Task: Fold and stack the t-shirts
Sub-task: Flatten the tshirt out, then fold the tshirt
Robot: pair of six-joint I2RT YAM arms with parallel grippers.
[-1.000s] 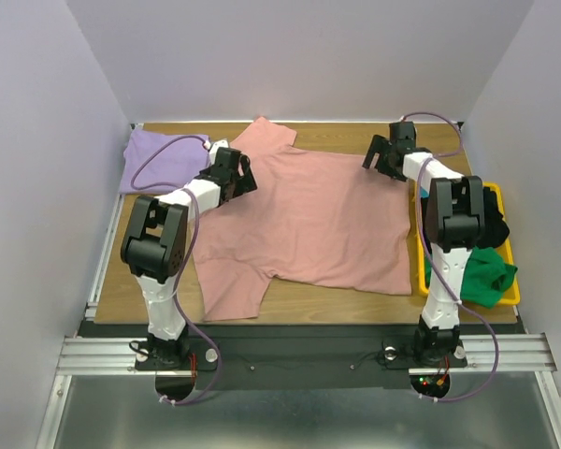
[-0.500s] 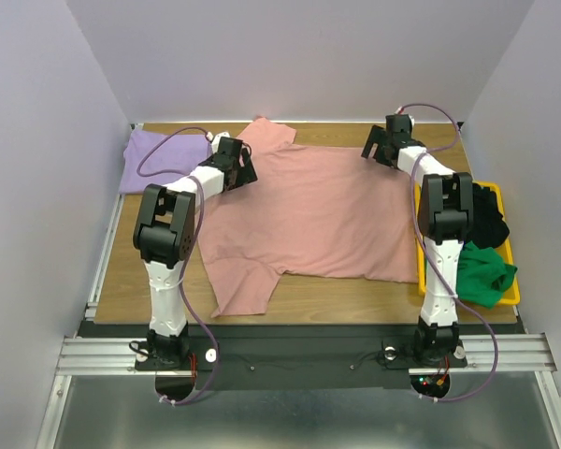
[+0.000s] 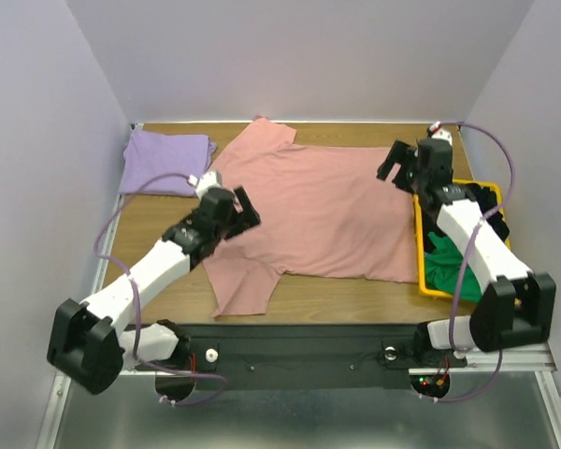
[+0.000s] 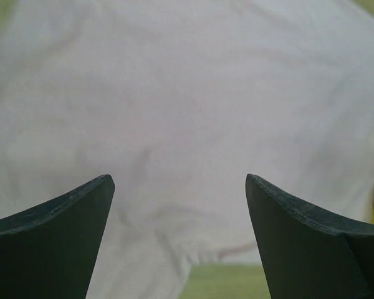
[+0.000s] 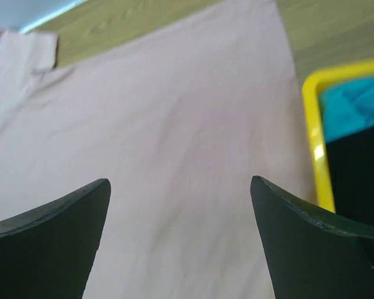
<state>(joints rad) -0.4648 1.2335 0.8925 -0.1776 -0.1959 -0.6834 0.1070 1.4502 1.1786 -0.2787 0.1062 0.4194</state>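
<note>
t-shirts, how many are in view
5: a dusty pink cotton shirt spread across the wooden table's middle, a folded lavender one at the far left corner, and black, green and teal ones in the yellow plastic bin; more may be buried.

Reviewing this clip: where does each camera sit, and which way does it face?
Top external: fixed above and behind the arms, looking down on the table; both arms and their bases show.
Left wrist: on the left arm, looking closely down at the pink t-shirt; the open left tool frames the bottom.
Right wrist: on the right arm, looking across the shirt, yellow bin at right; the open right tool shows below.
Shared: all three see the pink t-shirt; top external and right wrist both see the yellow bin.
</note>
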